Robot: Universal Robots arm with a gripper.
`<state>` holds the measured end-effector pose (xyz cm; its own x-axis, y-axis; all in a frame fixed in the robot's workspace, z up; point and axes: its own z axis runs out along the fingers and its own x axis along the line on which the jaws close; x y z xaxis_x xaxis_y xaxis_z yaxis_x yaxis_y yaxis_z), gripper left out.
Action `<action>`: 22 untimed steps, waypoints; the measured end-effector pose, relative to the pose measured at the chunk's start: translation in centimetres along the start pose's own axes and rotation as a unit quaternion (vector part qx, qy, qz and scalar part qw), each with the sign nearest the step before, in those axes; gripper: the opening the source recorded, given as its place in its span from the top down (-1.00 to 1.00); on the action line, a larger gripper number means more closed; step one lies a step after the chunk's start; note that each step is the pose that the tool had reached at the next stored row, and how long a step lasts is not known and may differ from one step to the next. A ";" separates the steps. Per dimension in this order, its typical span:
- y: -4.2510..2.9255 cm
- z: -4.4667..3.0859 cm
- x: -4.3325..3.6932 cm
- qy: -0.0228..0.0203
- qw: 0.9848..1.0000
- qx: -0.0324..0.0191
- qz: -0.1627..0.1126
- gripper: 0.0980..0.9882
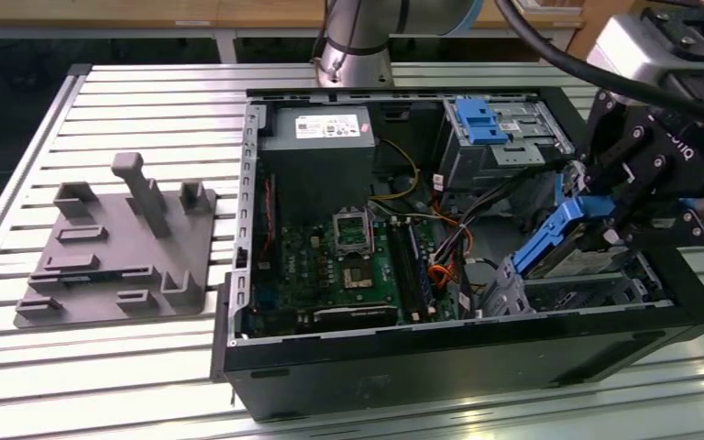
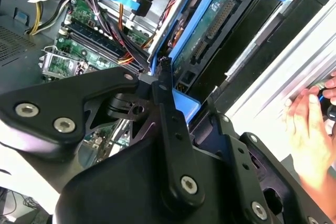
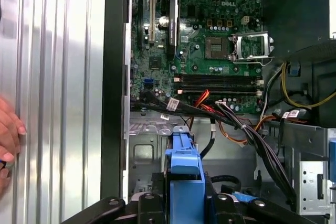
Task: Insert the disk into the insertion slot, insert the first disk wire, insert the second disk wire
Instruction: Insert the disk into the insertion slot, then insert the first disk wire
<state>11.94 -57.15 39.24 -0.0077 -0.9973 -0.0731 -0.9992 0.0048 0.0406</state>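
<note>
Pinching the disk point(image 1: 545, 246) by its upper end, the gripper point(image 1: 615, 209) holds it tilted over the case point(image 1: 450, 353) at the exterior view's right; its long axis slopes down toward the exterior view's left, the insertion slot point(image 1: 590, 291) lying just beneath
</note>
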 end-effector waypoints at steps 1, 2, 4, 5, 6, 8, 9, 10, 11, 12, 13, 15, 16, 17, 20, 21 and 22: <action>-0.01 0.19 0.02 0.000 1.000 0.000 0.000 0.40; -0.02 0.38 0.03 0.000 1.000 0.000 0.000 0.40; -0.04 0.78 0.08 -0.001 1.000 0.000 0.000 0.38; -0.04 0.90 0.09 0.000 1.000 0.000 0.000 0.27; -0.04 0.96 0.09 0.000 1.000 0.000 0.000 0.27; -0.04 1.01 0.09 0.000 1.000 0.000 0.000 0.13; -0.04 1.05 0.09 0.000 1.000 0.000 0.000 -0.03; -0.04 1.06 0.09 0.000 1.000 0.000 0.000 -0.03; -0.05 1.08 0.09 0.000 1.000 0.000 0.000 -0.03; -0.05 1.08 0.09 0.000 1.000 0.000 0.000 -0.03; -0.05 1.09 0.10 0.000 1.000 0.000 0.000 -0.03; -0.05 1.10 0.09 0.000 1.000 0.000 0.000 -0.03; -0.05 1.10 0.09 0.000 1.000 0.000 0.000 -0.03; -0.05 1.10 0.10 0.000 1.000 0.000 0.000 -0.03; -0.05 1.10 0.09 0.000 1.000 0.000 -0.001 -0.03; -0.05 1.10 0.09 0.000 1.000 0.000 -0.001 -0.03; -0.05 1.10 0.09 0.000 1.000 0.000 -0.001 -0.03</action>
<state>11.94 -57.17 38.14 -0.0051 -0.9973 -0.0737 -0.9992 0.0022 0.0405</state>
